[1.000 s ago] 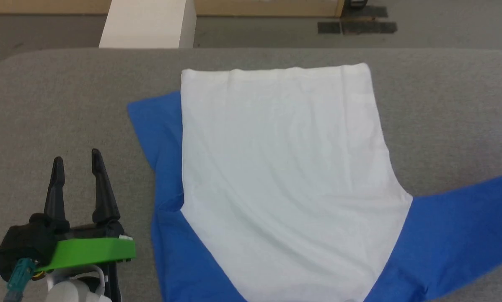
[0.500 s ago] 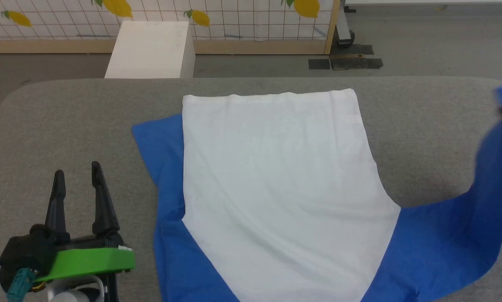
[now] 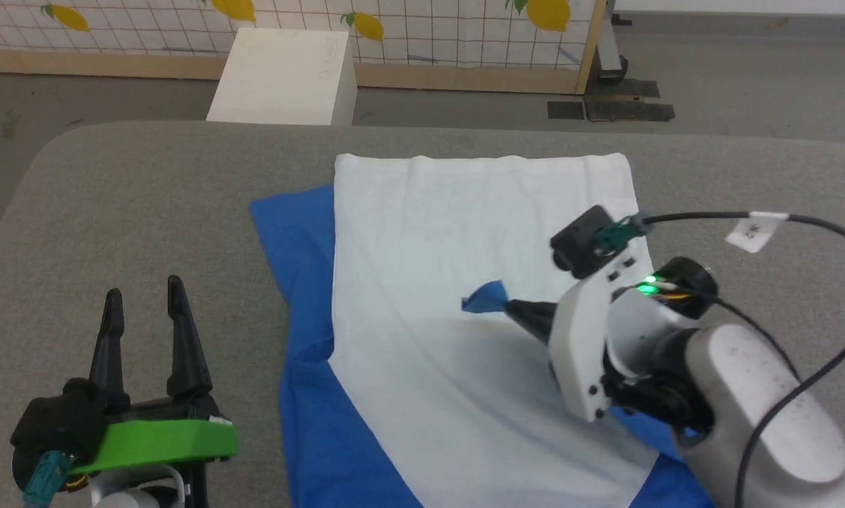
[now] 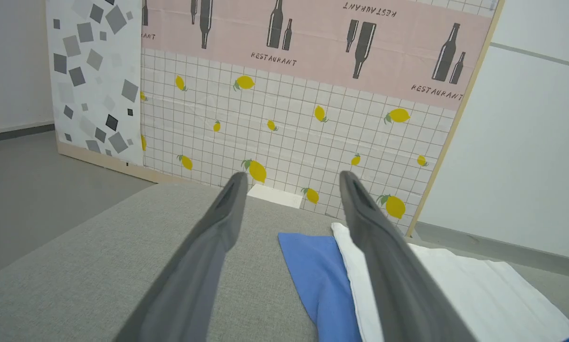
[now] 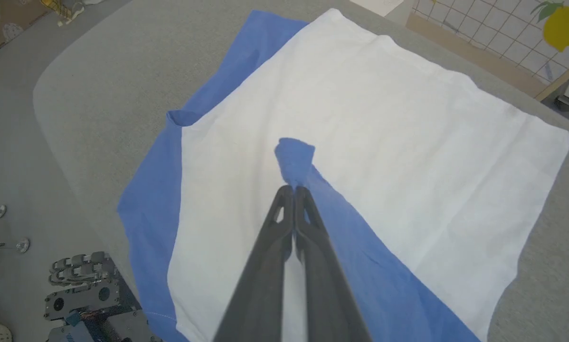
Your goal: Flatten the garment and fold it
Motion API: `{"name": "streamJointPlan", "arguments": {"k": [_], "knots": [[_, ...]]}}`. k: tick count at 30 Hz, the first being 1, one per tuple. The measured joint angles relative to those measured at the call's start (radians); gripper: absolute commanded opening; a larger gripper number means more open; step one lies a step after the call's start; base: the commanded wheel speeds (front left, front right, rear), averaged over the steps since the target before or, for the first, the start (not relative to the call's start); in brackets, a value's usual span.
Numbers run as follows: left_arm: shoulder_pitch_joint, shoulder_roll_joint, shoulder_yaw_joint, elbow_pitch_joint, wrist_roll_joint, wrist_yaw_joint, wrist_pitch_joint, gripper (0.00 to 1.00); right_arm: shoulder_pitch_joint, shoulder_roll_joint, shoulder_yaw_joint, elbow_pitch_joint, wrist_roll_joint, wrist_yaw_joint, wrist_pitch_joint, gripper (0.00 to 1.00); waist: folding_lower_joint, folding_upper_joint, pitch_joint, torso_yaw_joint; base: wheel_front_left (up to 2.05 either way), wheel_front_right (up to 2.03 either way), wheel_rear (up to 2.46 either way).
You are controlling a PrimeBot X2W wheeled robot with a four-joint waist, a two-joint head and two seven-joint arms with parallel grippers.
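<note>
The soft white, blue-sleeved T-shirt point(image 3: 458, 247) looks light and limp, and is probably best pinched at its edges. The right end effector point(image 3: 511, 307) grips its sleeve tip point(image 3: 484, 296) over the shirt's middle. The left end effector point(image 3: 144, 291) stands open beside the shirt.

One garment point(image 3: 479, 226), one white box point(image 3: 281, 77), two pincers: left pincer point(image 3: 145, 287), right pincer point(image 3: 511, 307).

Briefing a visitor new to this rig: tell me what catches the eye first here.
The soft white T-shirt with bright blue sleeves lies spread on the grey padded table, filling its middle. Over its white body, the right claw is shut on the tip of one blue sleeve. The left claw stands open at the table's near left, apart from the cloth.
</note>
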Motion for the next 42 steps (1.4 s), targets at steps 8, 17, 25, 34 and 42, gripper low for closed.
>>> {"name": "streamJointPlan", "arguments": {"k": [8, 17, 25, 34, 42], "knots": [[-0.002, 0.0, -0.022, 0.002, -0.012, 0.002, 0.0, 1.0, -0.057, 0.176, 0.111, 0.226, -0.033, 0.0, -0.16, 0.0, 0.0, 0.0, 0.035, 0.029, 0.0, 0.0, 0.0], [-0.017, 0.0, -0.051, 0.005, -0.029, 0.02, 0.0, 1.0, -0.115, 0.231, 0.188, 0.475, -0.036, 0.0, -0.299, 0.0, 0.0, 0.0, 0.095, 0.066, 0.0, 0.0, 0.0], [-0.027, 0.0, -0.06, 0.016, -0.036, 0.029, 0.0, 1.0, -0.13, 0.232, 0.294, 0.517, 0.125, 0.0, -0.383, 1.0, 0.0, 0.0, 0.125, 0.086, 0.0, 0.0, 0.0], [-0.025, 0.0, -0.037, 0.04, -0.033, 0.028, 0.0, 1.0, -0.235, 0.227, 0.16, 0.429, 0.258, 0.0, -0.51, 1.0, 0.0001, 0.0, 0.083, 0.049, 0.0, 0.0, 0.0], [-0.015, 0.0, -0.019, 0.055, -0.033, 0.022, 0.0, 1.0, -0.203, 0.067, -0.145, 0.354, 0.198, 0.0, -0.612, 1.0, 0.0001, 0.0, 0.044, -0.004, 0.0, 0.0, 0.0]]}}
